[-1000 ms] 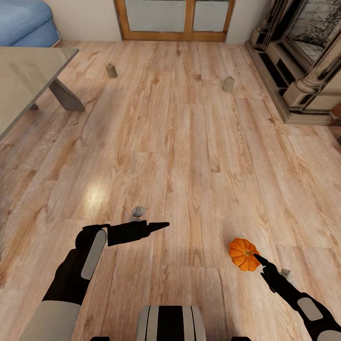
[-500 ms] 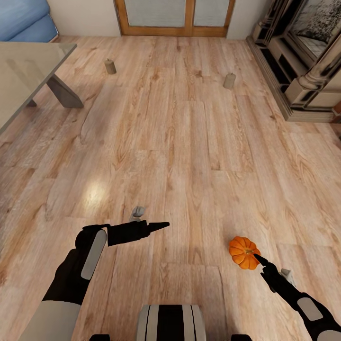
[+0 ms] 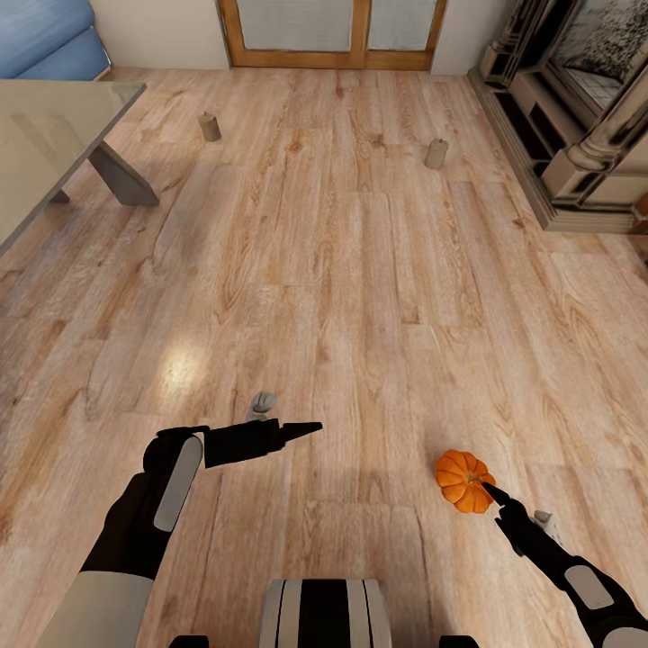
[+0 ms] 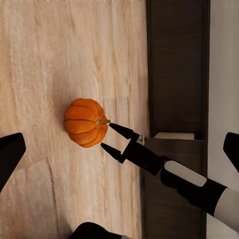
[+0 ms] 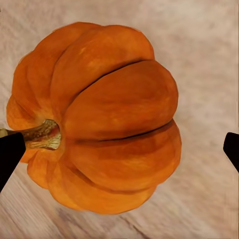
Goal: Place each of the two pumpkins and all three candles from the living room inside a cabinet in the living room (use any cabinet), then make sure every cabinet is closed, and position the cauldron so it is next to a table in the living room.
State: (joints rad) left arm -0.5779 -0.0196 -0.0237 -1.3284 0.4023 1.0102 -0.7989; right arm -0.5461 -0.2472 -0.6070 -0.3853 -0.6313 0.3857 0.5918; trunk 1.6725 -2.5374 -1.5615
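- Nearest, at about five o'clock in the head view, the black right gripper (image 3: 487,489) points down at the small ribbed orange pumpkin (image 3: 463,480) lying on the pale wooden plank floor (image 3: 360,288); the left wrist view shows its two fingers spread, one at the stem's tip, the other off to the side, with nothing gripped.
- Seen from the right wrist camera, the pumpkin (image 5: 99,117) sits upright, stem sideways only from the camera's angle, with a dark fingertip at each edge of the picture.
- Judging by that, a squeeze on the rounded ribs could squirt the pumpkin out and send it rolling off.
- At seven o'clock the black left gripper (image 3: 301,428) hangs idle, its tip narrowed to a point; the left wrist camera shows its fingertips wide apart, holding nothing.
- Farther off, one stubby tan candle (image 3: 210,127) stands at eleven o'clock near the glass-topped table (image 3: 45,126), another tan candle (image 3: 436,154) at one o'clock.
- A dark cabinet front (image 4: 177,64) appears beyond the pumpkin in the left wrist view.
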